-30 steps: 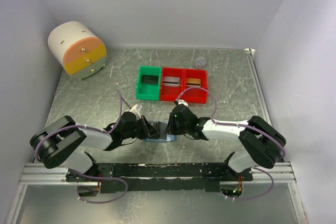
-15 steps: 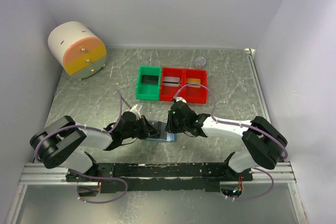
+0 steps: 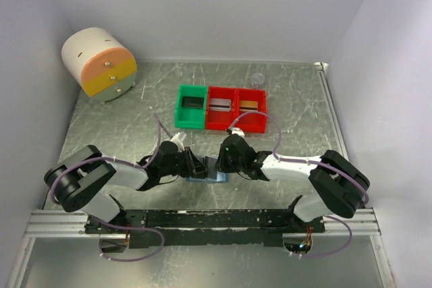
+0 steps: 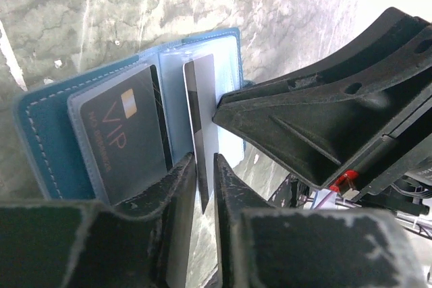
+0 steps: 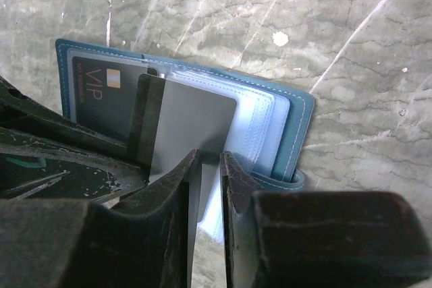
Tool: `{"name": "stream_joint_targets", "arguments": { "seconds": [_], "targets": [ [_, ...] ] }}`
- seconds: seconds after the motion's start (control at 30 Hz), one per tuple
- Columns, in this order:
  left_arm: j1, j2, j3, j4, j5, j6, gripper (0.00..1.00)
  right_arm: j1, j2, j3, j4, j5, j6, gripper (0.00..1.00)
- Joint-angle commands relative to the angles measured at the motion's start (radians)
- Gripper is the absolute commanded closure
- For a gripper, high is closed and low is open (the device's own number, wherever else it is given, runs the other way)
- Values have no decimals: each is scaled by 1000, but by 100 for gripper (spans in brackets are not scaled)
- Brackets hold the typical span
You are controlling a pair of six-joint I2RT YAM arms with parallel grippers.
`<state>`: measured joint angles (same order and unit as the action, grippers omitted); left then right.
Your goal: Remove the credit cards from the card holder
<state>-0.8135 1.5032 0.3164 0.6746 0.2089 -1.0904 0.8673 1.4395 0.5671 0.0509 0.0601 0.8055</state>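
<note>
As my left jaws are standing slack around the silvery card (image 4: pixel 202 99), it is risking toppling. I cannot tell whether my right jaws are gripping.

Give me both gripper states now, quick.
Left gripper: jaws narrowly apart around the grey card; grip cannot be told.
Right gripper: jaws narrowly apart at the same card; grip cannot be told.

On my feed: veined, grey marble-look tabletop (image 3: pixel 297 99); stitched, matt blue-grey leather-look card holder (image 5: pixel 298 133); clear glossy plastic sleeves (image 5: pixel 260 123); smooth, satin silvery-grey card (image 5: pixel 196 126).
</note>
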Motion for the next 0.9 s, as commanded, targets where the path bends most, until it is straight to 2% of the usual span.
{"name": "stream_joint_targets", "arguments": {
  "seconds": [0.0, 0.13, 0.37, 0.57, 0.87],
  "targets": [
    [-8, 19, 30, 64, 34, 13, 77, -7, 29, -30, -25, 13, 12, 82],
    [-7, 6, 34, 26, 28, 26, 93, -8, 21, -32, -28, 25, 12, 82],
    [-7, -98, 57, -156, -46, 84, 93, -24, -25, -20, -55, 34, -2, 82],
    [-8, -203, 111, -381, -123, 159, 93, -60, -70, -10, -28, -59, -37, 79],
    [-8, -354, 134, -502, -170, 199, 93, -84, -195, -34, 88, -123, -34, 68]
  ]
}}
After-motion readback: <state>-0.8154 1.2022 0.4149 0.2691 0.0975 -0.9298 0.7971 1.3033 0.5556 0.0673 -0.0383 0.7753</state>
